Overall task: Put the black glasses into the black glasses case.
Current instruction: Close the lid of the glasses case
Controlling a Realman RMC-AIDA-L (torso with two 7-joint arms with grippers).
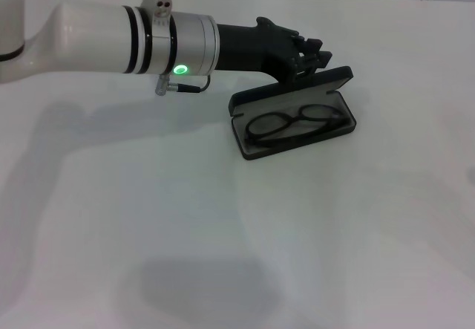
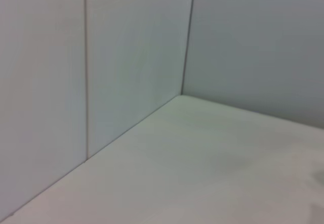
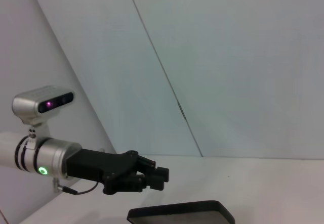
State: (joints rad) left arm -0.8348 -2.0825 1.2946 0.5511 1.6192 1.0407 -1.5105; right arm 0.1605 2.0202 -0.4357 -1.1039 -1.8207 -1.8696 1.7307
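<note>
White table [image 1: 223, 255], black glasses [image 1: 297, 121] inside open black glasses case [image 1: 256, 151].

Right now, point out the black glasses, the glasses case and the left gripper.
black glasses [image 1: 297, 121], head view, on the bridge between the lenses.
black glasses case [image 1: 297, 91], head view, on the raised lid.
left gripper [image 1: 315, 56], head view, at the fingertips behind the lid.

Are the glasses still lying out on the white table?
No, the thin black wire-framed glasses already lie inside the open black hard clamshell case.
</note>
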